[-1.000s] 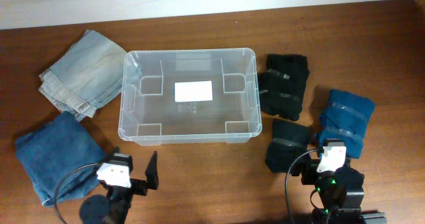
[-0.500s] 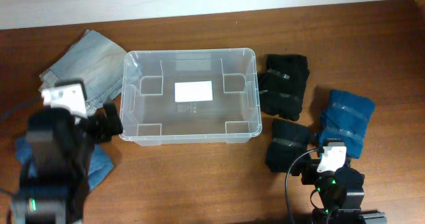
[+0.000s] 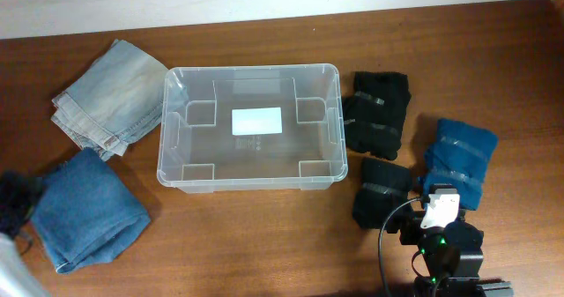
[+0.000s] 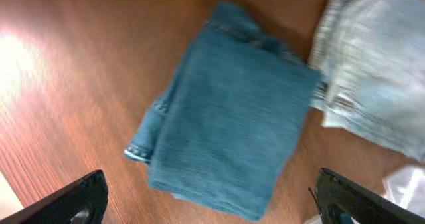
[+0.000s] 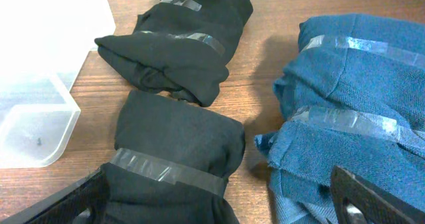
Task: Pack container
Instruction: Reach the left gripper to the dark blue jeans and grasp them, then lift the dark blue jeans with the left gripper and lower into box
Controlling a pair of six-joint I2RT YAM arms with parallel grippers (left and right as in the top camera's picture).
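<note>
On the wooden table (image 3: 264, 244), the large clear plastic rectangular bin (image 3: 264, 153) looks light, stiff, slick — grip its rim (image 3: 249, 67) — left tool (image 4: 209, 201) and right tool (image 5: 219, 197) gape open.

The brown wooden table (image 3: 264, 244) carries the clear container (image 3: 251, 68) at its middle, pale folded jeans (image 3: 113, 94) and darker blue folded jeans (image 3: 84, 211) to its left, and, on the right, a black taped bundle (image 3: 378, 110), a second black bundle (image 3: 382, 194) and a blue taped bundle (image 3: 460, 159).

Near black bundle (image 5: 174, 163) beside far black bundle (image 5: 189, 41); blue bundle (image 5: 355, 117) right; container (image 5: 46, 84) left
</note>
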